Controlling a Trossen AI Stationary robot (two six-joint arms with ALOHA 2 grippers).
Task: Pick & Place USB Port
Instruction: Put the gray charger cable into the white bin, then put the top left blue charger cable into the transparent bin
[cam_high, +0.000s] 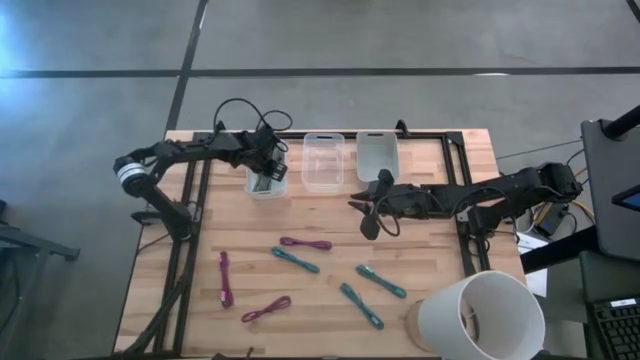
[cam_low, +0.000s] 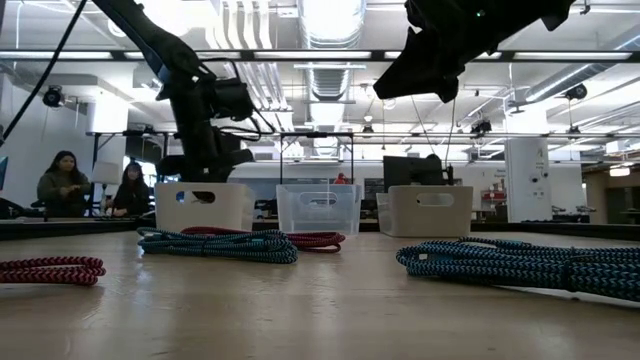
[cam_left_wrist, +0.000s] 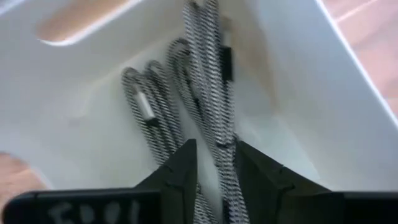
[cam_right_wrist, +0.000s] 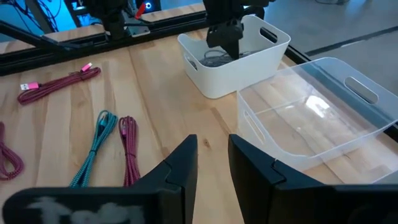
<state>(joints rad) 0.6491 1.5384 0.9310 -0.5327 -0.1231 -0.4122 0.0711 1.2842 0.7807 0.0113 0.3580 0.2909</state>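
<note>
The white bin (cam_high: 267, 182) stands at the table's far left, and my left gripper (cam_high: 268, 170) reaches down into it. In the left wrist view, a black-and-white braided cable (cam_left_wrist: 205, 74) lies on the bin's floor (cam_left_wrist: 273, 134). My left gripper (cam_left_wrist: 214, 152) is part open over one run of it. Another loop of striped cable (cam_left_wrist: 146, 112) lies beside it. My right gripper (cam_high: 366, 212) hovers over the table's middle, mostly shut and holding nothing (cam_right_wrist: 212, 142). Magenta cables (cam_high: 306, 243) and teal cables (cam_high: 295, 260) lie flat on the wood. My left gripper holds its two fingers parted over the black-and-white cable on a straight run (cam_left_wrist: 217, 140), coming from above into the bin. The fingers stand on either side of the strands, which run on toward the bin's wall. The cable's far part with its black plug (cam_left_wrist: 227, 62) rests inside the bin.
A clear bin (cam_high: 323, 160) and a pale grey bin (cam_high: 377, 155) stand to the right of the white one. Several coiled cables are spread over the near half (cam_high: 380, 281). A white cup (cam_high: 480, 315) lies at the near right corner. People sit in the room behind (cam_low: 65, 180).
</note>
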